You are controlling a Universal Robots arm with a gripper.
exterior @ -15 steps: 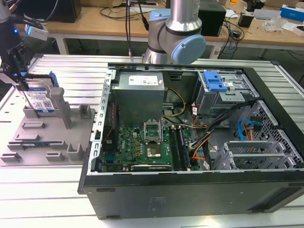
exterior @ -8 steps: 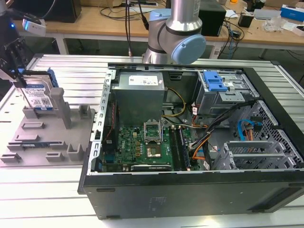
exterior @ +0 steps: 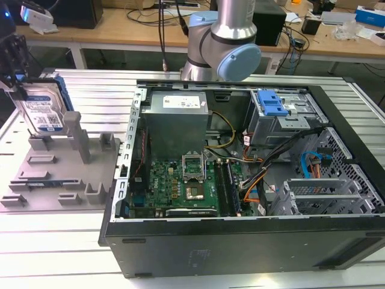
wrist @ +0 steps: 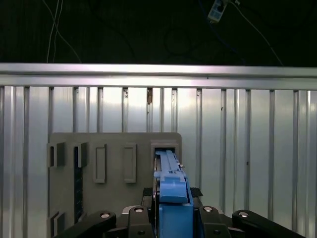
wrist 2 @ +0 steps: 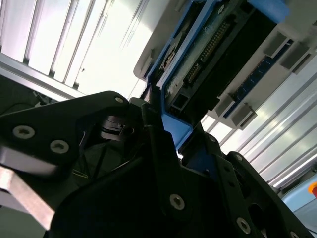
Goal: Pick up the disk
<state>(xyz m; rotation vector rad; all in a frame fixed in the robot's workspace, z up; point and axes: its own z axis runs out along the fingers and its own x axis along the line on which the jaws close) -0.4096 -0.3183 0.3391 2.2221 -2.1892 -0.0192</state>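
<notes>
From my remote seat I take the grey tray (exterior: pixel 60 174) as the landmark, and I go from the exterior view's left toward its right. At the far-left corner of the tray I see the disk (exterior: pixel 41 109) standing on its edge, tilted a little, with its blue and white label facing the camera and a blue rail along its side. The black gripper (exterior: pixel 13 60) comes down on the disk from above at the edge of the picture. In the second wrist view the fingers (wrist 2: pixel 161 144) are closed on the blue rail of the disk (wrist 2: pixel 208 54), one on each side, so I say the gripper (wrist 2: pixel 168 134) is gripping the disk. In the first wrist view the disk (wrist: pixel 168 173) is seen on edge between the black gripper links, over the slot at one end of the tray (wrist: pixel 114 148); I cannot tell if its lower edge touches the tray or not. On the tray, upright posts (exterior: pixel 77 135) stand just beside the disk. To the right of the tray, touching its side, lies the open computer case (exterior: pixel 240 180) with the green board (exterior: pixel 174 183) inside. Behind the case, further right of the tray, stands the arm (exterior: pixel 225 42), and in the far corner of the case is a drive cage with a blue latch (exterior: pixel 271 103).
</notes>
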